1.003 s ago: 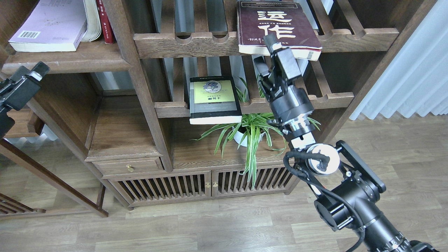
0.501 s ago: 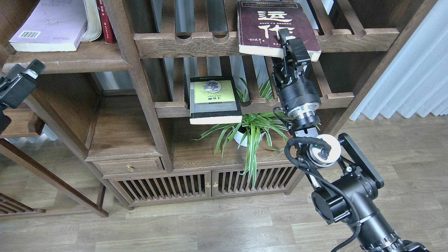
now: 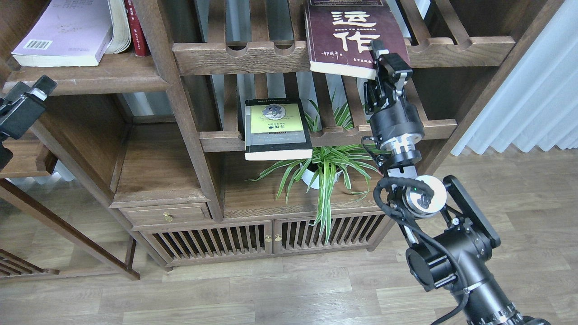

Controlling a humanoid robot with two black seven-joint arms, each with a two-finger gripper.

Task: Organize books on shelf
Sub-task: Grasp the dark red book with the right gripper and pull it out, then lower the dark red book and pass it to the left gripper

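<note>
Item one, the maroon book [image 3: 354, 36]: a thick paperback with large white characters, lying flat on the upper slatted rack [image 3: 253, 56], its near edge overhanging the scalloped rail. The right gripper [image 3: 381, 61] is at the book's lower right corner, one finger above the cover and the rest below; it appears to pinch that corner, though the dark fingers overlap the book's edge and firm contact cannot be confirmed. Item two, the black-grey book [image 3: 276, 128] with a yellow-green panel: flat on the lower slatted rack [image 3: 329, 135], also overhanging, just left of the spider plant [image 3: 323, 174]. Item three, the lavender book [image 3: 67, 31]: flat on the shelf [image 3: 86, 76] at upper left, beside upright volumes [image 3: 131, 27]. The left gripper [image 3: 27, 101] hangs at the left edge below that shelf, apart from everything; whether its fingers are spread cannot be told. Handling notes: the maroon book is probably moderately heavy and flexible, with a smooth cover; held by a corner alone it will likely sag and twist or slip. A deeper hold along the overhanging edge, nearer the spine, would likely carry it more securely.
</note>
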